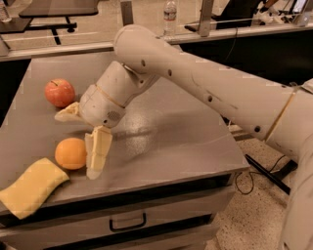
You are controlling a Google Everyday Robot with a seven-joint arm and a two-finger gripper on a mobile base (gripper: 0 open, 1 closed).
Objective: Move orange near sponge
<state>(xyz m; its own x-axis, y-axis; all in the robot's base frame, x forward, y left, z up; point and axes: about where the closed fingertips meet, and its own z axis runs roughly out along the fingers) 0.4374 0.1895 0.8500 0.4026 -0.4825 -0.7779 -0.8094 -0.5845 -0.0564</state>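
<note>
The orange (70,153) rests on the grey table (166,132) near its front left, just right of the pale-yellow sponge (31,186), which lies at the front left corner. The two are very close or touching. My gripper (75,145) is open above and beside the orange. One cream finger (98,152) hangs down right against the orange's right side. The other finger (67,113) points left, behind the orange and clear of it. The gripper holds nothing.
A reddish apple (59,93) with a stem sits at the table's back left, just behind the gripper. A drawer with a handle (127,224) is under the table's front edge. A water bottle (169,14) stands beyond the far edge. Cables lie on the floor at right.
</note>
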